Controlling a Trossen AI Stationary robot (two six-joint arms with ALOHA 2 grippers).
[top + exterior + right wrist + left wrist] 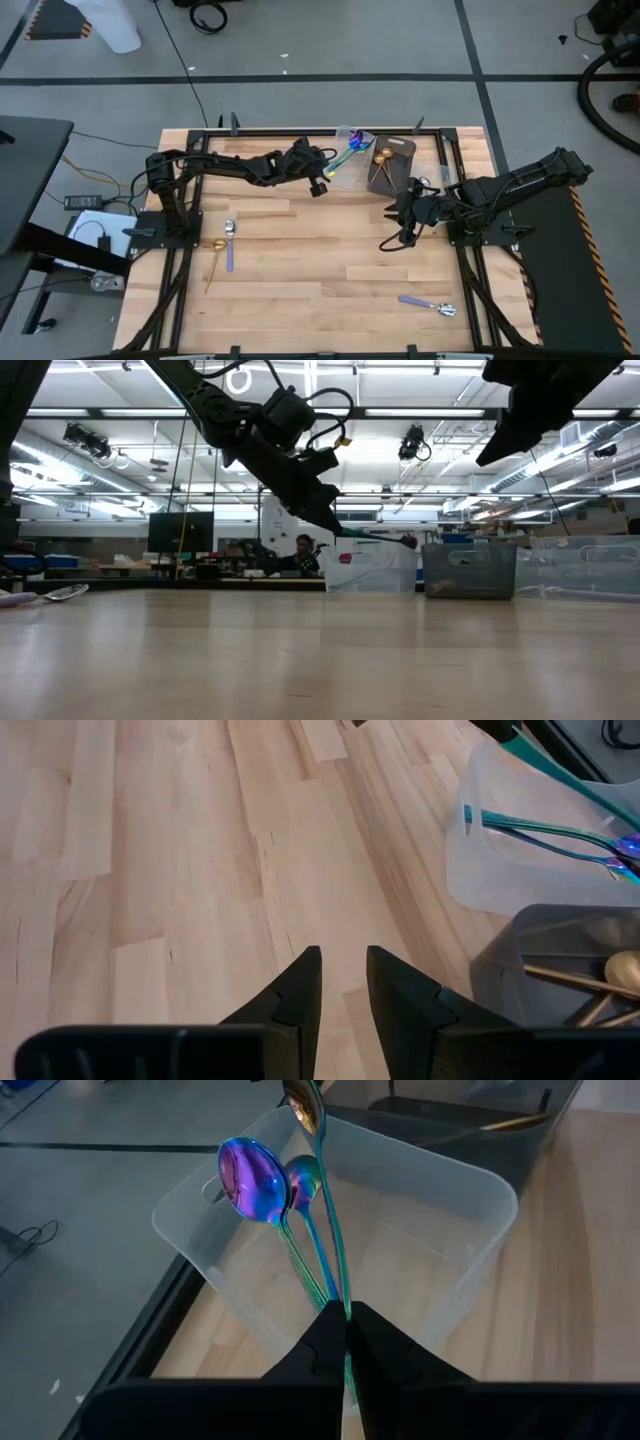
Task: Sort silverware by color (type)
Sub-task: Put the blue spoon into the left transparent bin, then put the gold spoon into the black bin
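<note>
I am working over a wooden table (320, 250), reaching both arms toward its far edge. There a dark bin (392, 163) is holding gold spoons (382, 156), and just beside it a clear tray (420, 1210) is holding iridescent spoons (262, 1180).

My left gripper (322, 170) is hovering right at the tray, raised off the table in the low view. Its jaws are clenched on the handle of one iridescent spoon (318, 1170), whose bowl is reaching out over the tray above the two spoons lying inside it.

My right gripper (405, 228) is hanging above bare wood near the bin, well apart from any spoon. Its jaws are parted and holding nothing, and its wrist view is showing the bin and tray off to one side.

Loose cutlery is still lying on the table. Near the left arm's base, a gold spoon (214, 258) and a silver spoon (230, 243) are lying close together. By the near right corner another spoon (428, 305) is lying alone.
</note>
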